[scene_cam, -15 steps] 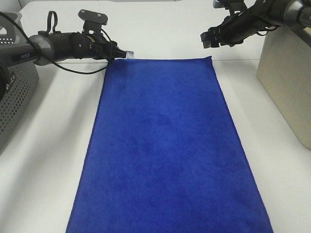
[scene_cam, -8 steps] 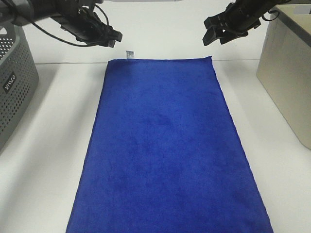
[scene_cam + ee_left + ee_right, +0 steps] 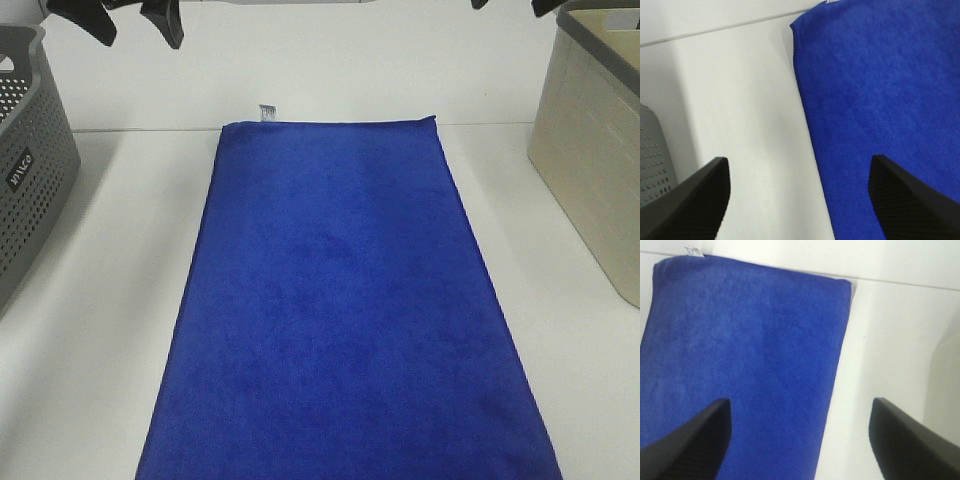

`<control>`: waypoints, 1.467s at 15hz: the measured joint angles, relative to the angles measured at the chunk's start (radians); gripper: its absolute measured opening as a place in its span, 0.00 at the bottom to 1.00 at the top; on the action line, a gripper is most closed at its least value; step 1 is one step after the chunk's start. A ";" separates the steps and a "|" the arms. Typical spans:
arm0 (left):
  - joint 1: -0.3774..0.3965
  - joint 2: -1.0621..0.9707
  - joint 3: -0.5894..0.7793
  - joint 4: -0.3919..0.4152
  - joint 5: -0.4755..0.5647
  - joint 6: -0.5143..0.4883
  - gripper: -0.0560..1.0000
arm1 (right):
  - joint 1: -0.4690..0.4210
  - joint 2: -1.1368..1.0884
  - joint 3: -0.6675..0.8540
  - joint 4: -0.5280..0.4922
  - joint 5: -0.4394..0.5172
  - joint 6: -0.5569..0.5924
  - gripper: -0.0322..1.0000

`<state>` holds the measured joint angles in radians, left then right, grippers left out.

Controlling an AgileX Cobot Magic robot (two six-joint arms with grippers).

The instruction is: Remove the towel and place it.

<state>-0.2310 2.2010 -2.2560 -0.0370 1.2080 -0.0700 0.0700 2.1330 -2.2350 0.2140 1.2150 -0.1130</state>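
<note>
Towel royal blue, spread flat on white table between grey basket and beige basket, small white tag at far corner, my left pincer and right pincer both raised, jaws wide apart, holding nothing

A small dark label on the grey perforated basket carries pale lettering, too blurred to read with certainty. The white tag on the towel shows no legible print.
</note>
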 joint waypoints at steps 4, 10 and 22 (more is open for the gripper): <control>0.143 -0.085 0.000 0.024 0.004 -0.013 0.72 | 0.000 -0.246 0.182 -0.160 0.001 0.022 0.76; 0.215 -0.427 0.418 0.066 0.005 -0.009 0.72 | -0.001 -0.742 0.669 -0.188 0.002 0.124 0.76; 0.217 -1.433 1.301 0.128 -0.062 -0.048 0.73 | -0.001 -1.729 1.388 -0.173 0.004 0.151 0.76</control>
<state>-0.0140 0.7680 -0.9550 0.0910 1.1460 -0.1180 0.0690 0.4040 -0.8470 0.0410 1.2190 0.0380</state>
